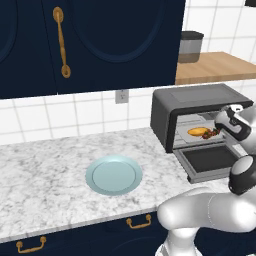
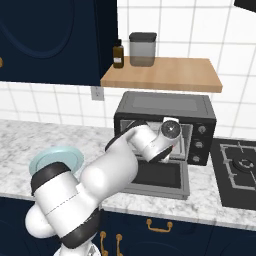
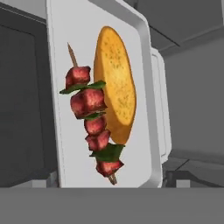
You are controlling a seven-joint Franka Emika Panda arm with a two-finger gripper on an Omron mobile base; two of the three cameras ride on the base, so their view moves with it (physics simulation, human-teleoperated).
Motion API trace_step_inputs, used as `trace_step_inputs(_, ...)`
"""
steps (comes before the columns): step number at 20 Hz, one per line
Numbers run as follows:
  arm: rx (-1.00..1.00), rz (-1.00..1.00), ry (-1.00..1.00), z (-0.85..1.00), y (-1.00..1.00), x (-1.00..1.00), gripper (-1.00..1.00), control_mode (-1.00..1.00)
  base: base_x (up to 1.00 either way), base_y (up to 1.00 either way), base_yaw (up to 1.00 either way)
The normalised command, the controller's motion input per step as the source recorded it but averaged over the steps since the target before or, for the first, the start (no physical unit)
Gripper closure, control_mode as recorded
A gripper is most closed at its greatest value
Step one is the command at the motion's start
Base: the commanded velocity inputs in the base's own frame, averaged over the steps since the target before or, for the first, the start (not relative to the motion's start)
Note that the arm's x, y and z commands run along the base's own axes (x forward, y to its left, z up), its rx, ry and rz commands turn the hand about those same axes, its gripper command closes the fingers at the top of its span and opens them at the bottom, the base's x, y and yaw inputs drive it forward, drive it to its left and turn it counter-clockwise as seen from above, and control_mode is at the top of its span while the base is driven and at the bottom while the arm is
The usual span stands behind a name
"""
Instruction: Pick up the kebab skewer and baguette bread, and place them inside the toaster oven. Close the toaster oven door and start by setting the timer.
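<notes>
With jaws wide open and empty, the light, stiff toaster oven door (image 1: 210,161) is likely best lifted by its outer edge.

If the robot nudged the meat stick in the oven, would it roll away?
Probably not far. The kebab skewer has lumpy meat chunks and leaf bits that would likely stop it rolling, and it lies beside the baguette bread on a rimmed tray. Its thin stick looks stiff but possibly snappable.
</notes>
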Motion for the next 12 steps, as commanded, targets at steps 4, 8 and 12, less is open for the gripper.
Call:
trace_step_inputs(4,0.21,-0.37,0.00,0.15,0.02,-0.07,-1.00,-1.00,0.00,0.00,0.00)
trace_step_inputs(8,0.29,-0.49,0.00,0.02,0.15,-0.25,-1.00,-1.00,0.00,0.00,0.00)
trace_step_inputs(12,0.42,-0.56,0.00,-0.04,0.09,-0.56,-1.00,-1.00,0.00,0.00,0.00)
